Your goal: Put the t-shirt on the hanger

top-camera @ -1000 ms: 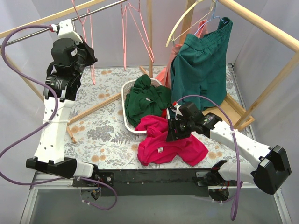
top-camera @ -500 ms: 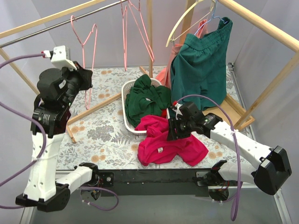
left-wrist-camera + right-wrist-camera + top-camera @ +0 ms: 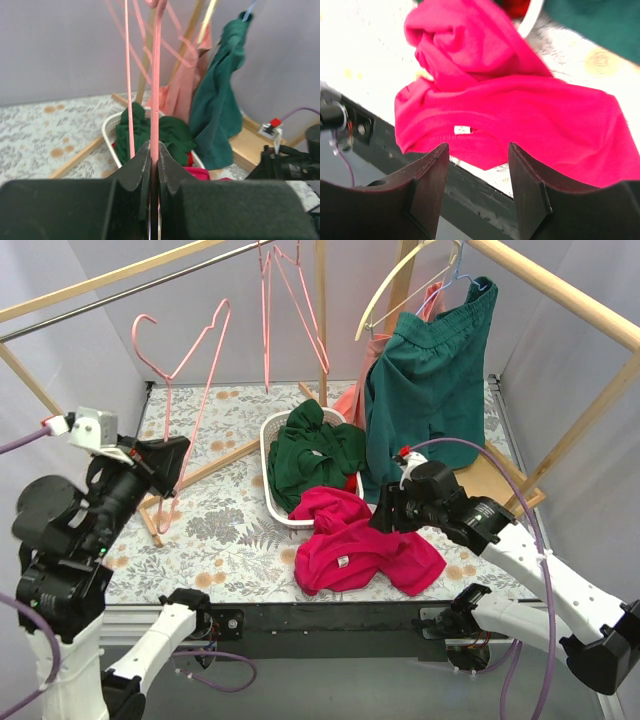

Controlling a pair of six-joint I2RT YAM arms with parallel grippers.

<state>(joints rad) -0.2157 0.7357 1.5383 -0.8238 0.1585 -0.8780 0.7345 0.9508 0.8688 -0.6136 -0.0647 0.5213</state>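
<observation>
Left gripper (image 3: 166,468) is pinched tight on the pale-pink wire hanger (image 3: 186,360). The left wrist view shows the fingers (image 3: 137,167) pressed together with one wire (image 3: 155,85) running straight up between them. I'm gripping low on the frame so the hook and shoulders stay free and the hanger stands roughly upright over the left side of the table (image 3: 220,515). The hook looks clear of the rail, though I can't confirm that from this angle. Right gripper (image 3: 385,516) is partly open and holds nothing. In the right wrist view it (image 3: 477,147) hovers directly above the crimson-pink t-shirt (image 3: 530,110), with the white neck label (image 3: 462,130) between the fingers. That's a good line-up for grabbing near the collar, which is the part I need open for the hanger. The t-shirt (image 3: 365,550) lies crumpled flat on the table at the near edge, its far end up against the white basket (image 3: 268,440) that holds the dark green garment (image 3: 315,455). The teal shorts (image 3: 430,370) hang behind on the right, out of the way. My read is that the pick comes next and no threading has started. The risk is pinching two layers of cloth.
</observation>
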